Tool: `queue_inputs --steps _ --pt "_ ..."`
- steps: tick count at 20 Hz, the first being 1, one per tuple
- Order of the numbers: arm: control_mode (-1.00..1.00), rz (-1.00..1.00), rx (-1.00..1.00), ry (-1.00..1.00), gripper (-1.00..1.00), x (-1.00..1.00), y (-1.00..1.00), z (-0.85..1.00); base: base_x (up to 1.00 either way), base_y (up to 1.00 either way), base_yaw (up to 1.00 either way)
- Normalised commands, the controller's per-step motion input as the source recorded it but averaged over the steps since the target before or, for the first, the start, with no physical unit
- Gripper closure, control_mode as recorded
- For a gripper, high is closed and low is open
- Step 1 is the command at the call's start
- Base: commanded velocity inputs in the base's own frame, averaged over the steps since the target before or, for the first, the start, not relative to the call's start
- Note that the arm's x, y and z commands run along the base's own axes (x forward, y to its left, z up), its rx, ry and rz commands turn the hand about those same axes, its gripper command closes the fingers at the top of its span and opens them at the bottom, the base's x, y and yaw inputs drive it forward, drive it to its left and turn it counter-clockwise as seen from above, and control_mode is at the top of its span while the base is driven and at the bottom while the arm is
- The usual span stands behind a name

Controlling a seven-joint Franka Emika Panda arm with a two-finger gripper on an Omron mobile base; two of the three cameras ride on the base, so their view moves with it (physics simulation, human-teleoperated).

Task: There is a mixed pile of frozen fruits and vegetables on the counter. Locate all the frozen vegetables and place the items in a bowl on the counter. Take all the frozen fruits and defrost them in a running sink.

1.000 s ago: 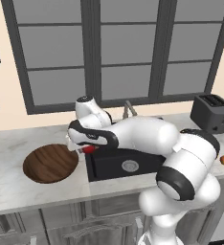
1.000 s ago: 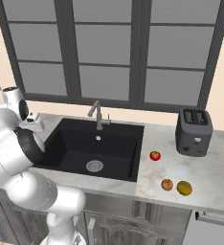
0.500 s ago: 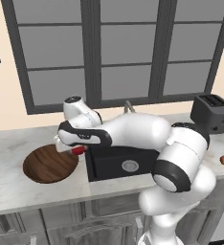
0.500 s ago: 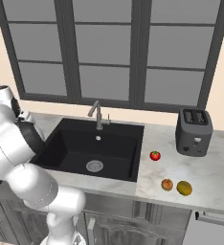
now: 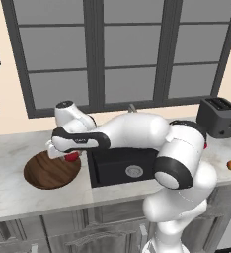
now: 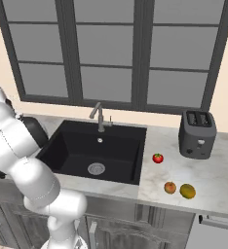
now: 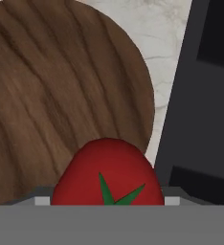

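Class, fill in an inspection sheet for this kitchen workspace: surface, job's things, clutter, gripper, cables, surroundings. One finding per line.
Surface: pale marble counter around a black sink; no water seen running.
Job's things: wooden bowl left of the sink, nothing seen inside; red tomato, orange ball and yellow-green ball right of the sink.
Clutter: dark toaster.
Gripper: gripper over the bowl's sink-side rim, jaws shut on a red piece.
Cables: nothing seen.
Surroundings: dark-framed window, faucet.

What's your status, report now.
End effector shut on red vegetable, over bowl's right edge beside sink. Tomato, two fruits on counter. Nothing blocking.
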Motion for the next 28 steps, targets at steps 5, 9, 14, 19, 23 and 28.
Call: queue_inputs --steps 5,9,14,19,23,28 --pt "-1.0 0.0 0.0 -0.02 1.0 0.0 0.21 -0.16 0.0 0.0 0.0" --pt "-1.0 0.0 0.0 -0.03 1.0 0.0 0.18 -0.18 0.0 0.0 0.0" --pt "-1.0 0.0 0.01 0.0 1.0 0.0 0.15 -0.2 0.0 0.0 0.0" --pt "-1.0 0.0 0.05 0.0 1.0 0.0 0.09 -0.17 0.0 0.0 0.0" --pt "-1.0 0.0 0.05 0.0 1.0 0.0 0.05 -0.13 0.0 0.0 0.0" --pt "-1.0 0.0 0.03 0.0 1.0 0.0 0.07 -0.19 0.0 0.0 0.0"
